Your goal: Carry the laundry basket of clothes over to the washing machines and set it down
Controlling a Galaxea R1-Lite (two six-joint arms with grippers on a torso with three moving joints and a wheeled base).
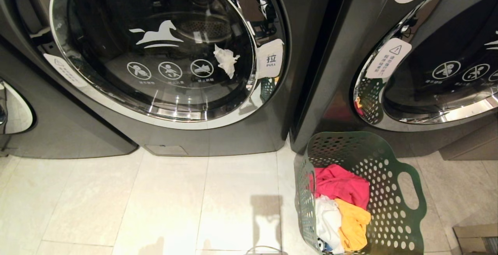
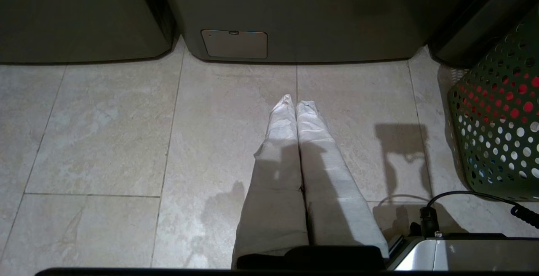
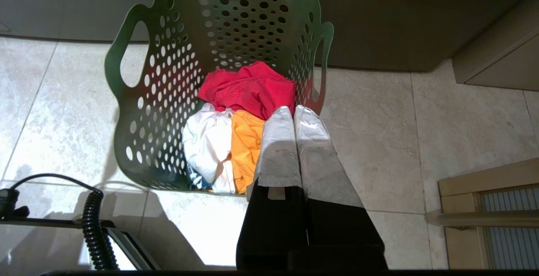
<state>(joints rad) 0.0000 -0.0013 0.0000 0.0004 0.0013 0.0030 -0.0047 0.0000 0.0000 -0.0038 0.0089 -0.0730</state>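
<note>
1. The laundry basket [image 1: 393, 208] stands on the tiled floor [image 1: 163, 208], just in front of the washing machines [image 1: 241, 130], below the seam between two of them.
2. To the basket's left, bare tile runs up to the machine fronts, leaving open passage.
3. The basket's top is open; the clothes [image 1: 342, 208] lie low inside, well beneath the rim.
4. Both oval handles are unblocked.
5. Right of the basket, a beige frame with a ribbed panel narrows the floor.
</note>
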